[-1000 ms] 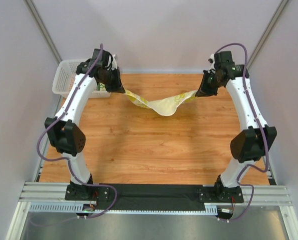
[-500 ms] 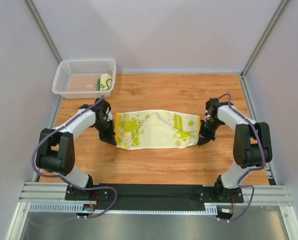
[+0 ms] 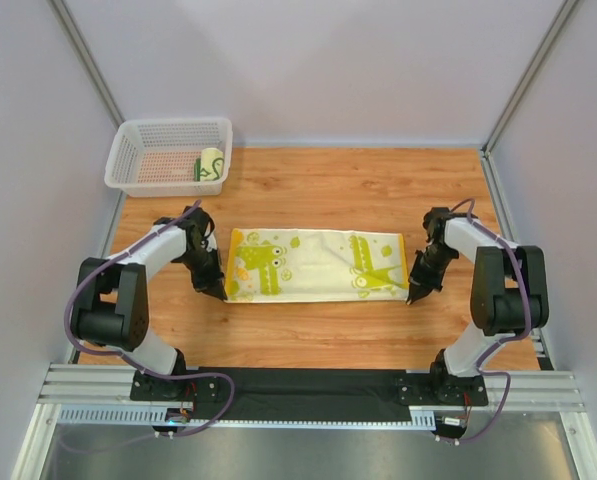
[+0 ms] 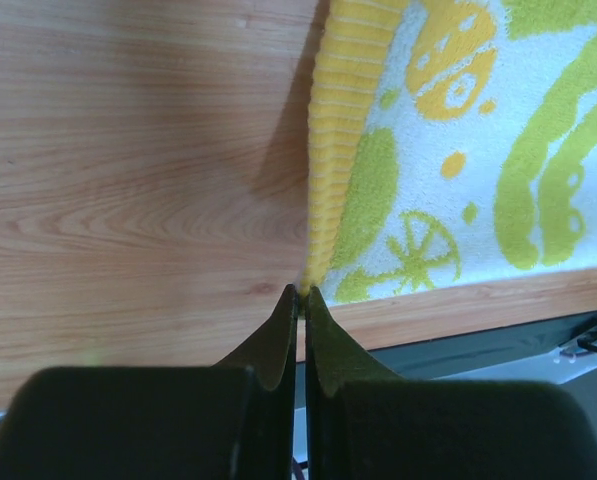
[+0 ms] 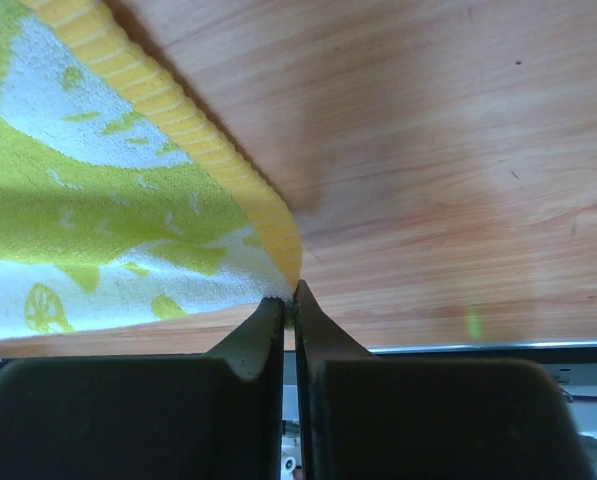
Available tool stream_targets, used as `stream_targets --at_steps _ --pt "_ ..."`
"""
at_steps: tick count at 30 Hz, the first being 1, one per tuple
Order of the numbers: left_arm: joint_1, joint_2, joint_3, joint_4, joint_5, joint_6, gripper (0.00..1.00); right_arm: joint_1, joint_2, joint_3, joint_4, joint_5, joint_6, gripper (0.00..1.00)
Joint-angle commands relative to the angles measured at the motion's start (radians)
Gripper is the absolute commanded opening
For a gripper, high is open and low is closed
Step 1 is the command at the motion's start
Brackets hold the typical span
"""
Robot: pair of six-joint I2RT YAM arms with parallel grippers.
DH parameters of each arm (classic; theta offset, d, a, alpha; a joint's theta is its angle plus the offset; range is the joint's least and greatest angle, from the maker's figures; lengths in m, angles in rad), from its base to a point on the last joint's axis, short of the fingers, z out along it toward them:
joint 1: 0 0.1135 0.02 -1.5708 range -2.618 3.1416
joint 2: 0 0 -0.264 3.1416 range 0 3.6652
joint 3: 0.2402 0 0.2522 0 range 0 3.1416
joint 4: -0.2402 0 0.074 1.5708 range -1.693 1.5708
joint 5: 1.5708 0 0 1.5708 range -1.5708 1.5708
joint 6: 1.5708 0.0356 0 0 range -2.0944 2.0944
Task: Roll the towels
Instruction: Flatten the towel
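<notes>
Nearby, basket (image 3: 123, 165) holding rolled towel (image 3: 211, 162), flat towel (image 3: 318, 265) apart

The place is a robotics lab cell, with plain panel walls (image 3: 308, 70) on metal posts (image 3: 86, 58) enclosing a wood-grain worktop (image 3: 318, 330) (two robot arms (image 3: 148, 255) bolted to an aluminium rail (image 3: 88, 385)).

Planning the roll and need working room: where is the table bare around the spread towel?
Bare table lies beyond the flat towel, right of the basket. A narrower strip runs along its near edge. Crowded: the left gripper and right gripper at its near corners.
</notes>
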Motion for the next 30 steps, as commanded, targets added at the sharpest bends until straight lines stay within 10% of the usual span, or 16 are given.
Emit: stream_targets --at_steps 1,17,20,23,30 --pt "0.018 -0.024 -0.012 0.004 0.003 0.011 0.0 -0.016 -0.027 -0.004 0.014 0.029 -0.003 0.0" --pt "0.018 -0.041 -0.015 -0.045 0.009 -0.009 0.0 0.046 -0.001 -0.045 0.02 -0.095 -0.003 0.02" --pt "0.018 -0.02 -0.013 -0.06 -0.023 0.0 0.0 0.056 0.035 -0.051 0.027 -0.108 -0.003 0.2" --pt "0.018 0.002 -0.007 -0.073 -0.062 0.014 0.0 0.082 0.069 -0.044 0.026 -0.118 -0.012 0.59" --pt "0.025 0.023 0.039 -0.117 -0.135 0.058 0.0 0.098 -0.023 -0.025 0.015 -0.059 0.0 0.68"
